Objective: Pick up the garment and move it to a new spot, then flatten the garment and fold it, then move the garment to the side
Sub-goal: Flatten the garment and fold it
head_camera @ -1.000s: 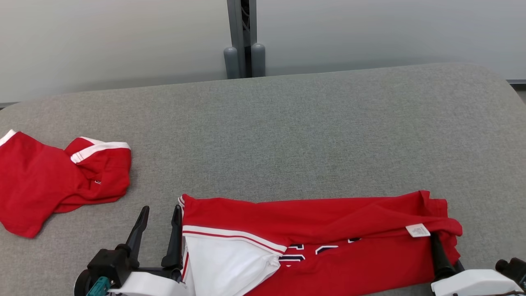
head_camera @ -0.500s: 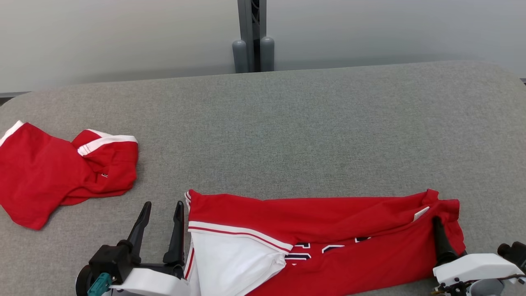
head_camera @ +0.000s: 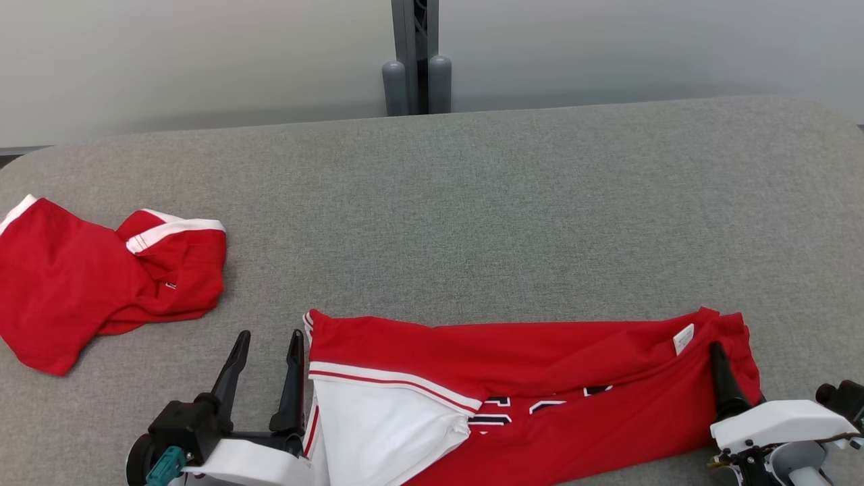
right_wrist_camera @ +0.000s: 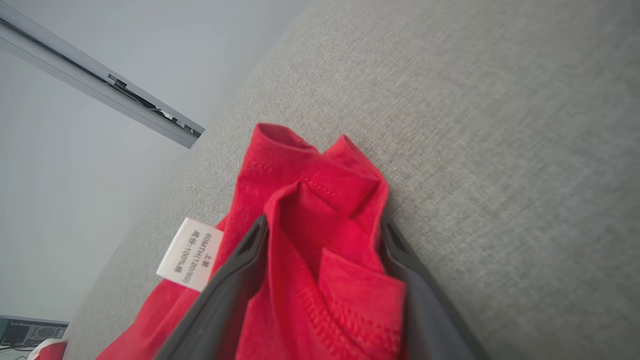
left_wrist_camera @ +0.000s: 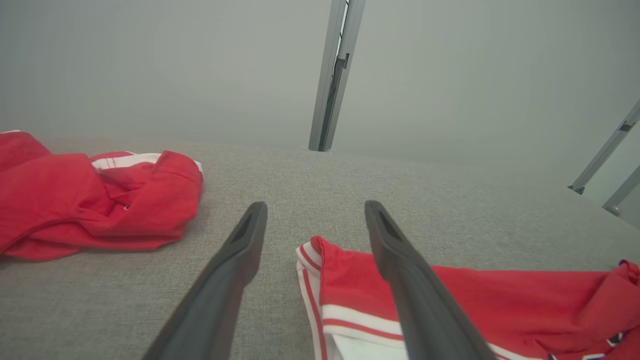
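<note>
The garment (head_camera: pixel 540 368) is a red jersey with white trim and dark lettering, lying as a long band along the near edge of the grey table (head_camera: pixel 472 223). My left gripper (head_camera: pixel 269 337) stands open at its left end, the inner finger above the table near the striped hem (left_wrist_camera: pixel 320 270). My right gripper (right_wrist_camera: pixel 324 222) is open at the right end, and the bunched red hem (right_wrist_camera: pixel 320 200) lies between its spread fingers. A white label (right_wrist_camera: pixel 190 254) hangs beside the left finger. In the head view one dark finger (head_camera: pixel 717 364) of the right gripper (head_camera: pixel 732 351) shows; cloth hides the other.
A second red piece with white trim (head_camera: pixel 101 283) lies crumpled at the table's left side, also in the left wrist view (left_wrist_camera: pixel 90 200). A grey post (head_camera: pixel 415 57) stands behind the far edge against a pale wall. Bare grey cloth stretches behind the jersey.
The camera shifted a little. The jersey's right end has been pushed farther from me, its label has flipped upward, and the right gripper has slid along with it. The left gripper has stayed put.
</note>
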Tool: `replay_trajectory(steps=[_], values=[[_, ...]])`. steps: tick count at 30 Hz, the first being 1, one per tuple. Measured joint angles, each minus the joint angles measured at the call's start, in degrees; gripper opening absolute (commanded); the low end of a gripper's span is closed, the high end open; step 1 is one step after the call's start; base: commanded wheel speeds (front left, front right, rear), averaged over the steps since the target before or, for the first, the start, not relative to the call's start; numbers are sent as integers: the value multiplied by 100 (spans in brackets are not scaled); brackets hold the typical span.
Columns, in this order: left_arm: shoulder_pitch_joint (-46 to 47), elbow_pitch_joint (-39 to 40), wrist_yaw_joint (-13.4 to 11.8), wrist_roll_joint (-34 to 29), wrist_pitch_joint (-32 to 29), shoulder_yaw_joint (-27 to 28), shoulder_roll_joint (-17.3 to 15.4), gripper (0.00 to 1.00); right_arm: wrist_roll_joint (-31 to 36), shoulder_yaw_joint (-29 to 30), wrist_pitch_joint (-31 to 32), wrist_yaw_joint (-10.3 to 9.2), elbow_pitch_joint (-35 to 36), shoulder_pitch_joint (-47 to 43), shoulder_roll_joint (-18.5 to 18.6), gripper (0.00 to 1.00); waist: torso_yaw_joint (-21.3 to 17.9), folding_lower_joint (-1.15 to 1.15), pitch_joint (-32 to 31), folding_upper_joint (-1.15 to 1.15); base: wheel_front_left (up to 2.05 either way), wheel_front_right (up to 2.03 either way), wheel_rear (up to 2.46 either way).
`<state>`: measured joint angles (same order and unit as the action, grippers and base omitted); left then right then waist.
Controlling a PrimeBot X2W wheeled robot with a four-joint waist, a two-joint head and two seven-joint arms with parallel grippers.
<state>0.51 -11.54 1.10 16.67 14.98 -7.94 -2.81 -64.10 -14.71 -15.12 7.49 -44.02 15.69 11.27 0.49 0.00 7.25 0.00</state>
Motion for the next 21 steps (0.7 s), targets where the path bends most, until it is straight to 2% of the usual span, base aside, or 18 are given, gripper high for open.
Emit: replay_trajectory(steps=[4, 5, 6, 7, 17, 21], values=[[14, -10, 1, 3, 0, -29, 0, 100, 34, 4, -2, 0, -107, 68, 2, 100, 13, 0, 19, 0, 0, 0, 0], [25, -14, 1, 3, 0, -34, 1, 100, 67, 2, -3, 0, -130, 86, 3, 40, 18, 0, 21, 0, 0, 0, 0], [30, -15, 1, 3, 0, -35, 0, 100, 109, 10, -2, 0, -149, 107, 3, 3, 23, 0, 23, 0, 0, 0, 0], [31, -16, 1, 3, 0, -34, 0, 100, 146, 31, -2, 0, -162, 126, 3, 0, 29, 0, 23, 0, 0, 0, 0], [30, -59, 1, 15, 0, -46, 0, 100, 535, 442, -1, 0, -170, 132, 10, 0, 38, 0, -92, 0, 0, 0, 0], [26, -71, -1, 48, 0, -60, 0, 100, 733, 625, 0, 0, -167, 136, 154, 0, 29, 0, -157, 0, 0, 0, 0]])
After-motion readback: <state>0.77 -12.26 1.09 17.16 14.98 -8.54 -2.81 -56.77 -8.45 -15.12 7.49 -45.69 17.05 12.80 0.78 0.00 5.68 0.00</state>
